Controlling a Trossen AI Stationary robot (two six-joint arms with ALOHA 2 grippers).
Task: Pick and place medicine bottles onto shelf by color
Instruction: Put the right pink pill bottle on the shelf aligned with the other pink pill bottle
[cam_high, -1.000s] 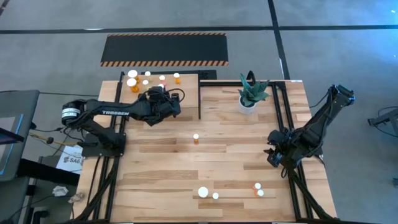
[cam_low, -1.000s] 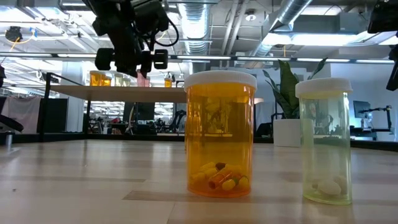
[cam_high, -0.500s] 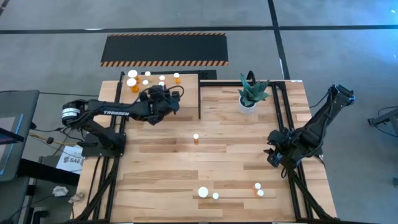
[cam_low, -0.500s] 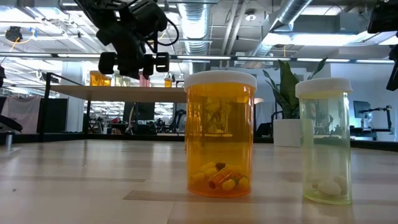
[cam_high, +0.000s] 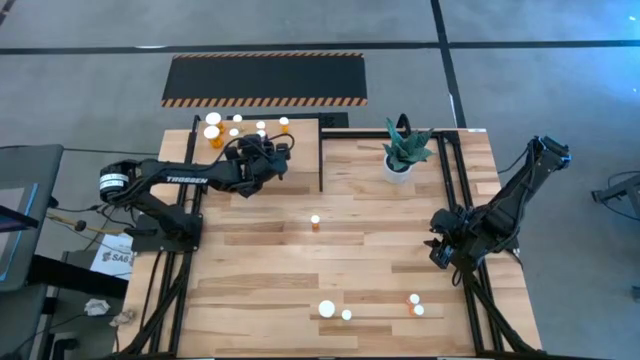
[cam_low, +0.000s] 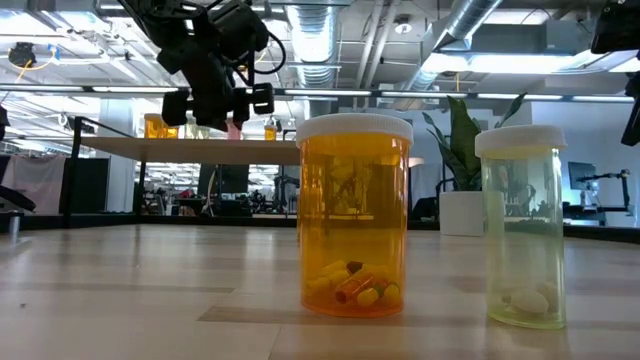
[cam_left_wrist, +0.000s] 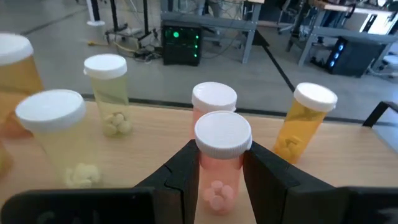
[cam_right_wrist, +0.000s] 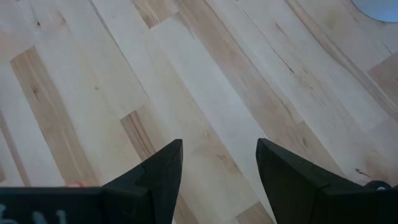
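Left end effector (cam_left_wrist: 219, 171) nearer shelf (cam_high: 300, 127)

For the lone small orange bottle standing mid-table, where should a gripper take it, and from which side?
The small orange white-capped bottle stands upright and alone on the wooden table. Probably best gripped across its round body just below the cap, coming from straight above: nothing crowds it.

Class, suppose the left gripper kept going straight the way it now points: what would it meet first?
Probably the pink bottle on the shelf, right behind the pink bottle it holds in the left gripper; depth is uncertain.
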